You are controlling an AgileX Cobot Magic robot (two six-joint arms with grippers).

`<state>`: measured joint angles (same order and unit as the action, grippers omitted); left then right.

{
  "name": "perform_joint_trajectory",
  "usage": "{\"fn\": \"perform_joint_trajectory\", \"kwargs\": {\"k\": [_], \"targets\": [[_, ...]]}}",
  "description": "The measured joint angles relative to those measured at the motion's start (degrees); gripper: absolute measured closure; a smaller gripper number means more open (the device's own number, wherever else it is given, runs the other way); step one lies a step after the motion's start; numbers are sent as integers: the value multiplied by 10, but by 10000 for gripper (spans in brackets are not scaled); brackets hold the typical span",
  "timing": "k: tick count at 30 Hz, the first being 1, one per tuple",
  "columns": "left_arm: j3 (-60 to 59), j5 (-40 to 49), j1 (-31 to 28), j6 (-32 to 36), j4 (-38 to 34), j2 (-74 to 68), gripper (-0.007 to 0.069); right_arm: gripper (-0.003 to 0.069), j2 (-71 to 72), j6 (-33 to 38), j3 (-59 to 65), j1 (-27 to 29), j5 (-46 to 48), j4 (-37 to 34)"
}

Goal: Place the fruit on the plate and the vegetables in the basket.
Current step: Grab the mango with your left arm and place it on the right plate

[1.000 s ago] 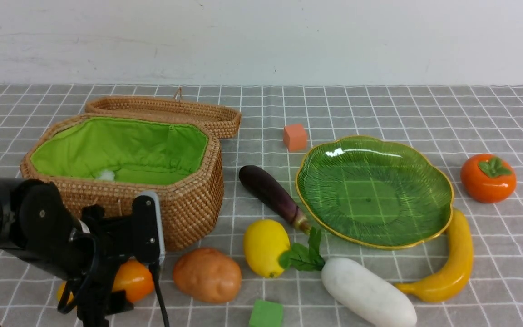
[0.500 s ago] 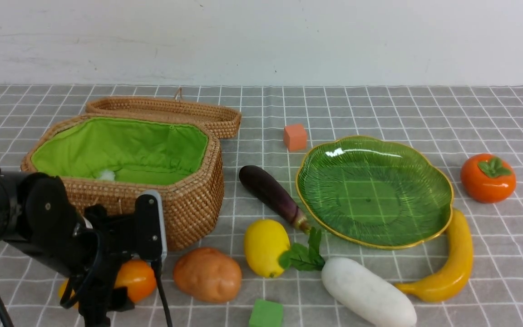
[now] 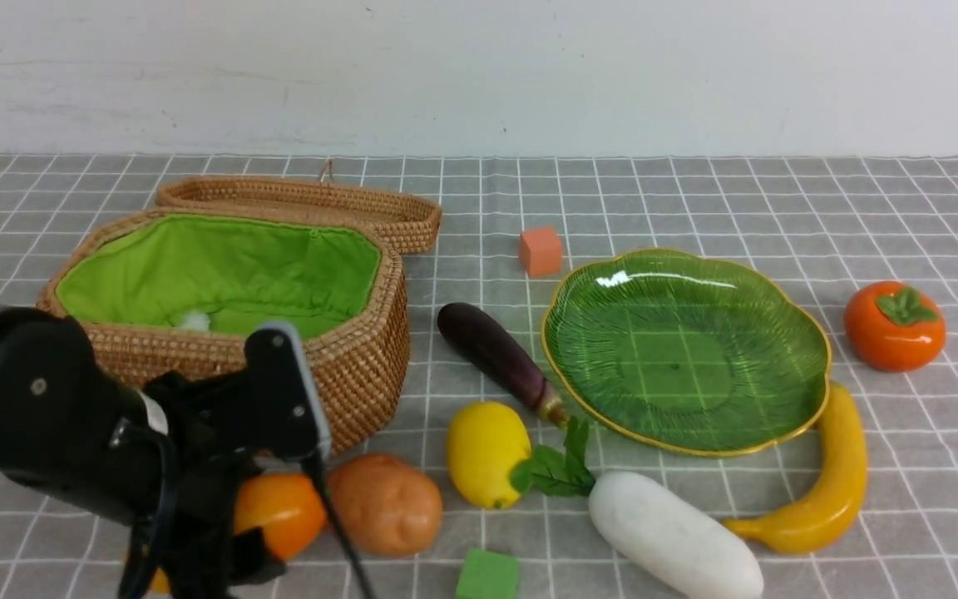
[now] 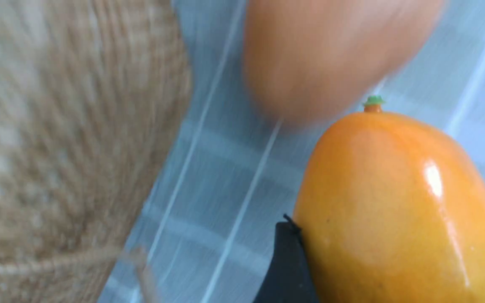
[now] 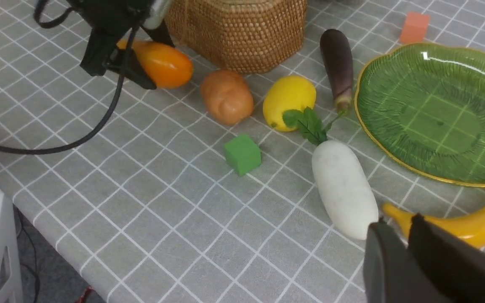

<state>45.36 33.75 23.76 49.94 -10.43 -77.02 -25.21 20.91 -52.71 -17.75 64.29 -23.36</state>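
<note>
Left tool (image 3: 269, 492) is clamped on the mango (image 4: 394, 202), one finger on each side of it. That puts the mango at the near left of the desk (image 3: 695, 208), just in front of the basket (image 3: 354, 374) and right beside the potato (image 3: 383, 503). It looks lifted clear of the cloth, but I can't be sure.

By my count nothing is delivered yet. The plate (image 3: 687, 349) sits bare, right of centre. The lemon (image 3: 487, 453), banana (image 3: 828, 482) and persimmon (image 3: 893, 326) all lie on the desk around it, with the banana curled against its near right rim. The vegetables are out too. The eggplant (image 3: 496, 353) lies between basket and plate, and the radish (image 3: 674, 537) is near centre with its leaves by the lemon. So that's one fruit in hand, and three fruit and three vegetables to go.

The right tool (image 5: 398, 229) hangs over the banana's tip, fingers slightly apart with nothing between them. It doesn't show in the front view.

Now the blind spots. The basket's near wall hides part of its floor, and a small white patch on the lining is too small to identify. The left wrist view is smeared, with potato and wicker just blurs. The arm covers the mango's left end in the front view. The green cube (image 3: 487, 576) is clipped by the front view's bottom edge. The orange cube (image 3: 540, 251) sits plainly beyond the plate.
</note>
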Motion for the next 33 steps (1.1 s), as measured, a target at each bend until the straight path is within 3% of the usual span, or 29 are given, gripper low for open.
{"fn": "perform_joint_trajectory", "kwargs": {"k": [2,6,7,8,9,11,12,17,23,27,30,33], "targets": [[31,0,57,-83,-3,12,97,562,0,-6,0,0,-10,0],[101,-2,112,-180,-5,-17,97,562,0,-33,0,0,-32,15],[159,-3,137,-241,-7,-54,97,562,0,-67,0,0,-44,43],[175,-2,142,-247,-7,-65,97,562,0,-67,0,0,-45,47],[241,-2,156,-295,-8,-115,97,562,0,-110,0,0,-53,84],[285,0,161,-315,-8,-149,97,561,0,-128,0,0,-56,108],[353,2,166,-339,-9,-205,97,561,0,-170,0,0,-58,149],[534,20,167,-369,-4,-364,97,557,0,-240,0,0,-50,222],[701,50,167,-370,34,-508,97,552,0,-249,0,0,-17,221],[725,39,167,-371,45,-544,77,550,0,-249,0,0,-11,217],[725,40,167,-371,46,-546,-4,550,0,-249,0,0,-11,207],[725,47,167,-372,46,-535,-37,550,0,-250,0,0,-11,206]]}}
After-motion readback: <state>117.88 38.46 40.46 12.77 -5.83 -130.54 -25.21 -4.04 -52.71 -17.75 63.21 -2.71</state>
